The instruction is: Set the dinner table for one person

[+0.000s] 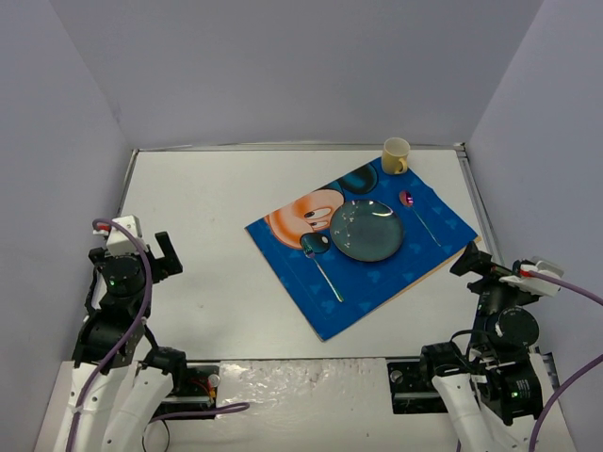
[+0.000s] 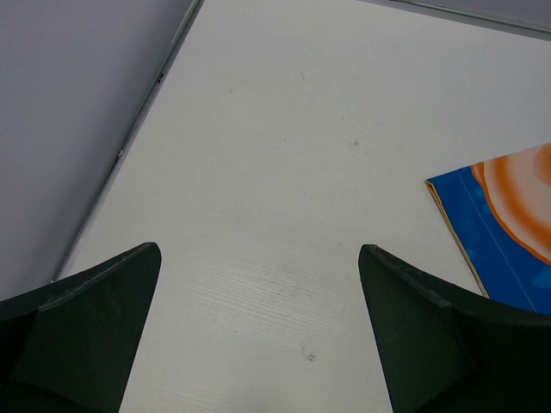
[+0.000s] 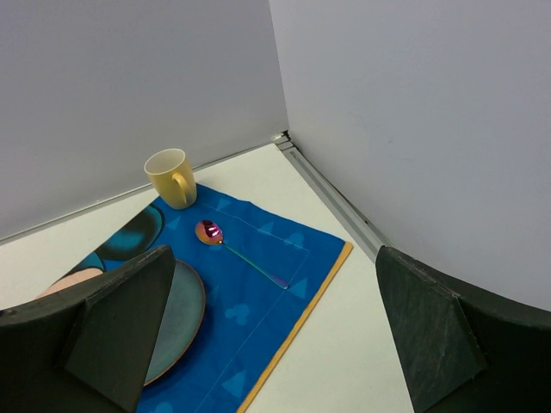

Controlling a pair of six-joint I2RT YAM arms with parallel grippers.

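Observation:
The white dinner table [image 1: 207, 245] carries a blue cartoon-mouse placemat [image 1: 377, 278] right of centre. On the mat lie a dark teal plate [image 1: 366, 230], a spoon [image 1: 415, 215] to its right, another utensil [image 1: 320, 262] to its left, and a yellow mug [image 1: 396, 155] at the far corner. My left gripper [image 1: 155, 254] is open and empty over bare table at the left. My right gripper [image 1: 476, 262] is open and empty, just off the mat's right edge. The right wrist view shows the mug [image 3: 170, 178], spoon [image 3: 237, 249], plate [image 3: 176, 318] and mat [image 3: 258, 292].
Grey walls enclose the table on three sides, with a thin metal rim [image 1: 292, 147] along the far edge. The mat's corner [image 2: 499, 232] shows at the right of the left wrist view. The arm bases stand at the near edge.

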